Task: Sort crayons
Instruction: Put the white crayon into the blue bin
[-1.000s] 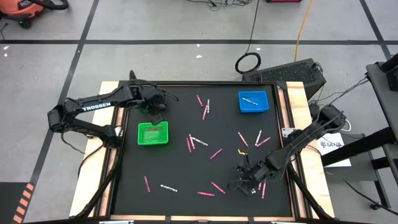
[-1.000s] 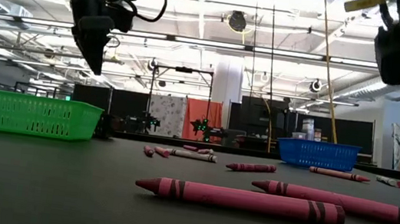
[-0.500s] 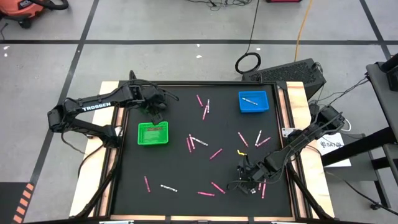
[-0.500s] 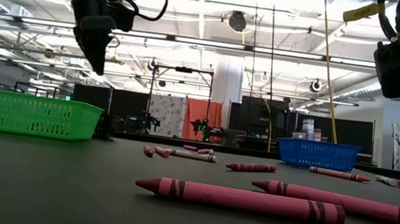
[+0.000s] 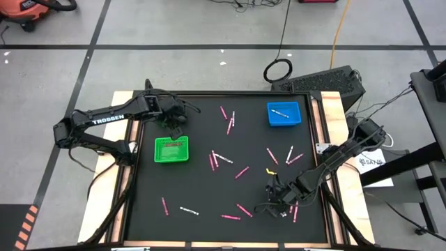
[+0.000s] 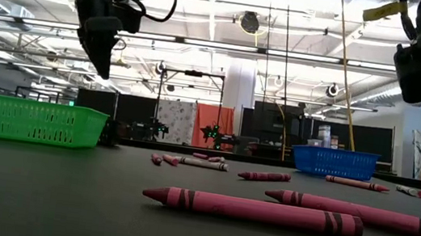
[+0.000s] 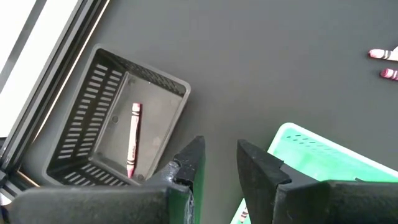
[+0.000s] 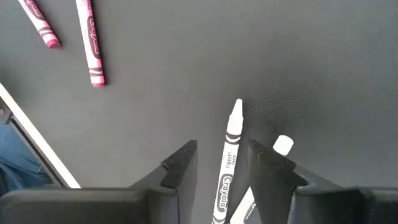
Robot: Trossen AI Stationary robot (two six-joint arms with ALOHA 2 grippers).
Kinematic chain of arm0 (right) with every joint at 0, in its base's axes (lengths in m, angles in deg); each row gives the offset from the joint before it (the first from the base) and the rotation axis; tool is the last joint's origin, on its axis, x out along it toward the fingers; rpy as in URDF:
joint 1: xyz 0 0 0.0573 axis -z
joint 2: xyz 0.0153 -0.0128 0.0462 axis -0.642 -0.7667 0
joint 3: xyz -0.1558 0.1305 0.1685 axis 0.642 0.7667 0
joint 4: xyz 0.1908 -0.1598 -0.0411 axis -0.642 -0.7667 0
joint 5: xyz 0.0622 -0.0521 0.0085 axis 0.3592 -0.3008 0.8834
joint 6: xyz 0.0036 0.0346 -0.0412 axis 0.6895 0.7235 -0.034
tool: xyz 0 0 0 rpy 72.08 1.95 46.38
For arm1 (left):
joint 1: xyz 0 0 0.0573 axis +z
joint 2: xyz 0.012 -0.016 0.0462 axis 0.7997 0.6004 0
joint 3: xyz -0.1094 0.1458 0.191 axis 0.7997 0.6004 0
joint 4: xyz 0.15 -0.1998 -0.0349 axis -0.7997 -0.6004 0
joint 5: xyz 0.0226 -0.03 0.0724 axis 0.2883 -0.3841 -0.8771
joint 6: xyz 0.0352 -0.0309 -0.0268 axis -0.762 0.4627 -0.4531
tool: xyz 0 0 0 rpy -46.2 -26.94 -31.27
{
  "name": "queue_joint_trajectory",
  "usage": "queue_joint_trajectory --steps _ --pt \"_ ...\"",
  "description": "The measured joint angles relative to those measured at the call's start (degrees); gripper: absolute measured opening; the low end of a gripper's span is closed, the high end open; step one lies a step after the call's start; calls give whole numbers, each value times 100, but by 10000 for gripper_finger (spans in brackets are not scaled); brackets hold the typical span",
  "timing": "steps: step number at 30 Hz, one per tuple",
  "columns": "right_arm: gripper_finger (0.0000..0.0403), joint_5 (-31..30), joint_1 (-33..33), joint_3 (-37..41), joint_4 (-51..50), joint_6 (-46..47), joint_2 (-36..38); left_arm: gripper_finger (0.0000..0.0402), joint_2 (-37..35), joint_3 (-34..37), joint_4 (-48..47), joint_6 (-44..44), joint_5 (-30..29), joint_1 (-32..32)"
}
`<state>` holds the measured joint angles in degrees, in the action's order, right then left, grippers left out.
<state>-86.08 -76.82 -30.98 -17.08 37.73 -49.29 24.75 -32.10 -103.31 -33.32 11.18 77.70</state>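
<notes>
My right gripper (image 8: 221, 163) hangs low over the desk (image 5: 209, 188) near its front right, jaws apart astride a white crayon (image 8: 227, 162) lying flat, not clamped. My left gripper (image 7: 217, 158) hovers beside the green basket (image 5: 171, 150), jaws apart, empty. Pink crayons (image 5: 241, 172) lie scattered mid-desk; one white lies in the blue basket (image 5: 284, 113).

A black worktop (image 5: 202, 188) with pale wooden edges fills the middle of the high view. A green tray (image 5: 171, 150) sits at centre left, a blue tray (image 5: 283, 113) at upper right, a dark tray (image 7: 118, 127) beside the green one. Pink and white crayons (image 5: 242, 171) lie scattered across the middle and lower right, near a small yellow bit (image 5: 270, 169).
</notes>
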Motion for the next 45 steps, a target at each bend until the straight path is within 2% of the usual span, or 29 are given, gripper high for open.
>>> queue_joint_trajectory --steps 7,15,30,42,45 --pt "121 133 4 -15 82 -12 -343 92 0 0 0 -8 -1 0" --pt "115 144 4 -17 67 63 -362 92 0 0 2 -28 -1 0" --pt "6 54 57 0 32 142 -372 92 0 0 11 -42 -1 0" --pt "1 43 167 12 72 113 -242 92 0 0 10 -44 -1 0" --pt "1 -247 241 17 106 -14 -68 92 0 0 11 -44 -1 1"
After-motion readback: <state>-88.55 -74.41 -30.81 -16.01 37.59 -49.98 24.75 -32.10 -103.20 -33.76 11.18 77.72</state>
